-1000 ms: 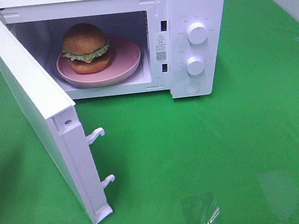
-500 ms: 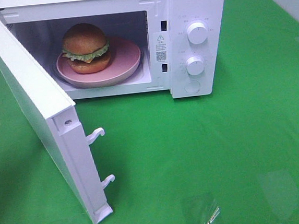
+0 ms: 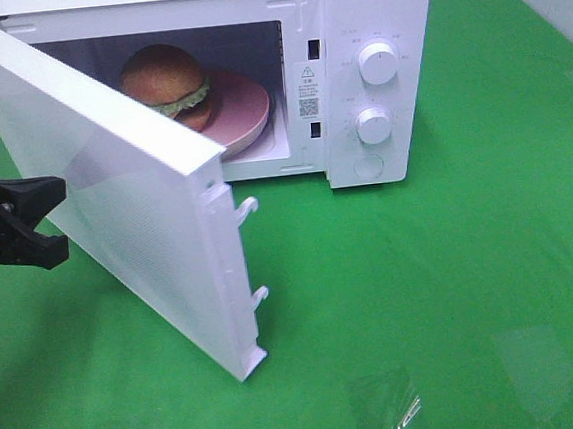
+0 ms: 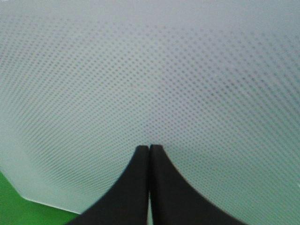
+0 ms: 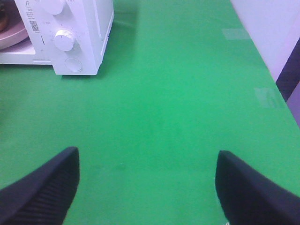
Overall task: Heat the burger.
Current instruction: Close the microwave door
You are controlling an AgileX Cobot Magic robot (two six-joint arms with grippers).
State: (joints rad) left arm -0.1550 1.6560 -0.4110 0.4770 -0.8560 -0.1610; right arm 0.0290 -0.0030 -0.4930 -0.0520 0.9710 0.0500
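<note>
Burger (image 3: 164,80) sits inside the microwave (image 3: 374,11), whose door (image 3: 136,218) the pressed-together left gripper (image 4: 149,147) has swung half shut, so heating nears; right gripper (image 5: 147,157) spread.

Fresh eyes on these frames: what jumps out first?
The white microwave at the back of the green cloth, with its door standing half-open across the front left. Inside, the burger sits on a pink plate, partly hidden by the door. The left gripper, fingers shut, points tip-first at the door's outer face.
</note>
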